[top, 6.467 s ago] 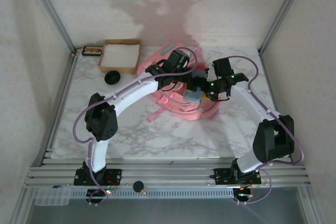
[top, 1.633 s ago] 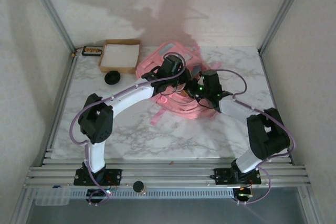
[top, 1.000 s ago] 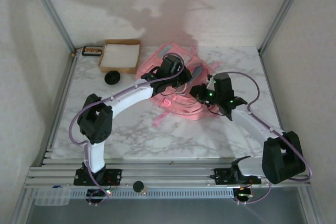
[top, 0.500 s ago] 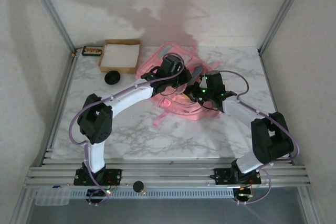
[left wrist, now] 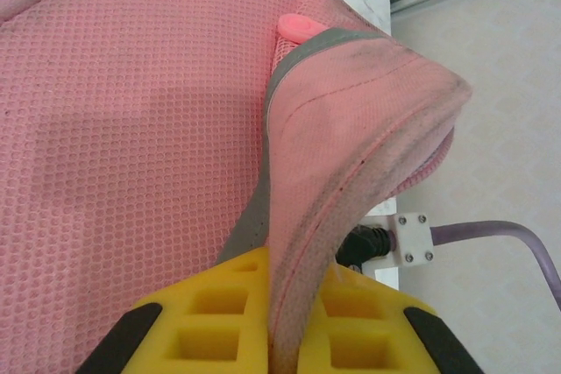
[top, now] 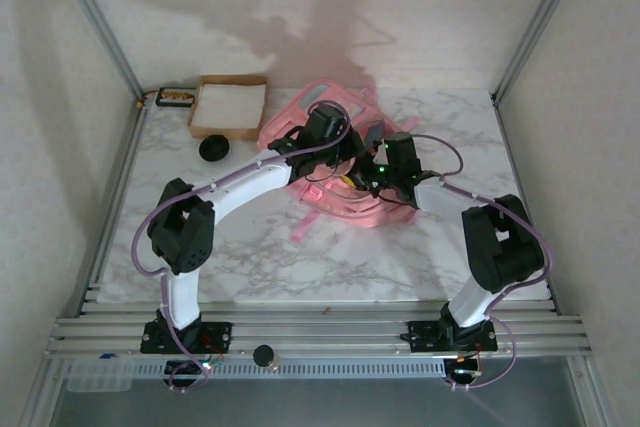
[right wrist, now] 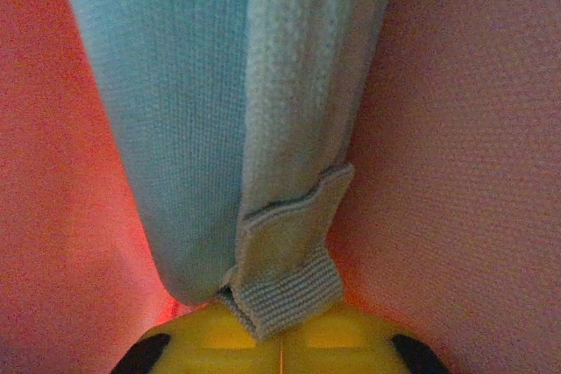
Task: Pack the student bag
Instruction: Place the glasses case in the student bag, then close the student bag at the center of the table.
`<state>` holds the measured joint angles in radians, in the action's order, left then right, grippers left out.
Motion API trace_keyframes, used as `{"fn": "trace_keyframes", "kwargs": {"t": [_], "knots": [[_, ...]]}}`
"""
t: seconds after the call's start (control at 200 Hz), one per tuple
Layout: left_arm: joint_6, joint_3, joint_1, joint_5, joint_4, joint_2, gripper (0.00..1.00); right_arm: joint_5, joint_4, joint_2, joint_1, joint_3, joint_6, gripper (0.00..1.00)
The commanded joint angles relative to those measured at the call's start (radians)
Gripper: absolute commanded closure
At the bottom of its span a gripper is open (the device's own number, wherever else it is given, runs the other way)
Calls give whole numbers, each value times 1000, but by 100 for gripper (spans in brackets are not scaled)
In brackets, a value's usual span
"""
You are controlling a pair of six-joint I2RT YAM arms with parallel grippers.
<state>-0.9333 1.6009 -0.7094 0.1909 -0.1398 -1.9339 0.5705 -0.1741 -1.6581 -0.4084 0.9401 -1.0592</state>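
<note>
The student bag (top: 352, 209) lies at the far middle of the table (top: 250, 257), its rim pinched up by the closed left gripper (left wrist: 285, 304). A pale blue knitted cloth (right wrist: 202, 111) lies against the closed, empty right gripper (right wrist: 280, 339) inside the pink interior. It is already released, but packing is judged partway done.

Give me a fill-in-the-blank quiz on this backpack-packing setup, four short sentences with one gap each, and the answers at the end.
1. The left pincer is shut on a grey-trimmed edge of the student bag, whose mesh fabric is ____.
2. The cloth in front of the right pincer is light ____.
3. In the top view, the cardboard box stands to the ____ of the bag.
4. Both pincers' pads are ____.
Missing words: pink; blue; left; yellow.
</note>
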Motion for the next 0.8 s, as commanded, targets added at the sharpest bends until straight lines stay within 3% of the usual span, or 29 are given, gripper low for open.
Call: {"fn": "trace_keyframes", "kwargs": {"t": [0.0, 0.115, 0.345, 0.381, 0.431, 0.491, 0.571, 0.711, 0.796], "knots": [[-46, 6, -13, 30, 55, 15, 100, -58, -42, 38, 23, -6, 28, 85], [-16, 9, -3, 7, 24, -2, 100, -80, 25, 157, 47, -70, 96, 65], [-59, -7, -27, 83, 80, -59, 99, -186, 258, 381, 127, -110, 227, 62], [-59, -9, -31, 94, 89, -65, 93, -205, 310, 397, 124, -92, 255, 62], [-59, -9, -28, 121, 98, -70, 78, -227, 368, 420, 119, -73, 278, 63], [-42, -11, -20, 162, 92, -60, 61, -250, 403, 446, 92, -60, 298, 63], [-1, -63, 2, 207, 104, 5, 51, -313, 499, 447, 28, -11, 316, 63], [15, -237, 91, 229, 155, 174, 47, -451, 564, 428, -151, 23, 278, 60], [45, -344, 150, 186, 147, 251, 46, -552, 590, 364, -268, 63, 218, 55]]}}
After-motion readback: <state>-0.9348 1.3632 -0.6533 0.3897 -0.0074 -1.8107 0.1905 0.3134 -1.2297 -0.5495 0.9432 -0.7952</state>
